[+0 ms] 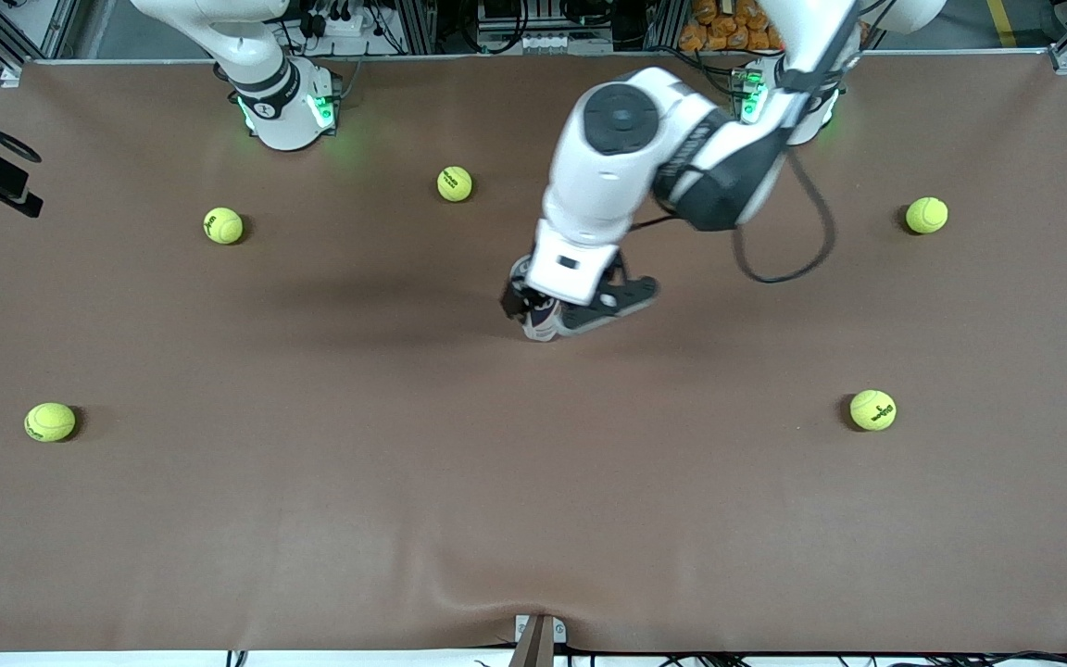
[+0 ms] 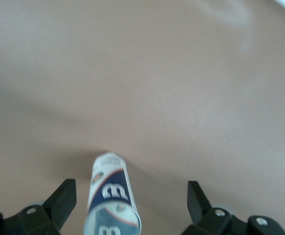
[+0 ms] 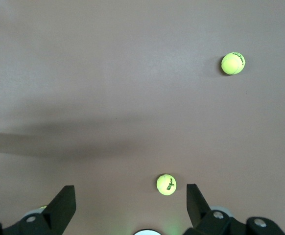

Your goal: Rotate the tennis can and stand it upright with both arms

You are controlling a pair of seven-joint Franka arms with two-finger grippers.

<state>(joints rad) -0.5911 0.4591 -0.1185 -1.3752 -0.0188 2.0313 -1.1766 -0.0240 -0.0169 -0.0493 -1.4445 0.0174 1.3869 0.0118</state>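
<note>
In the front view the left arm's wrist covers most of the tennis can (image 1: 541, 326); you see only its lower end on the desk (image 1: 311, 509), but you can tell that it stands there. The left hand (image 1: 559, 313) shows plainly below that wrist. In the left wrist view the picture's edge cuts off the can's near end, and its small print is blurred. The right hand (image 3: 131, 208) is at the left edge of the front view, partly cut off by the frame.
</note>
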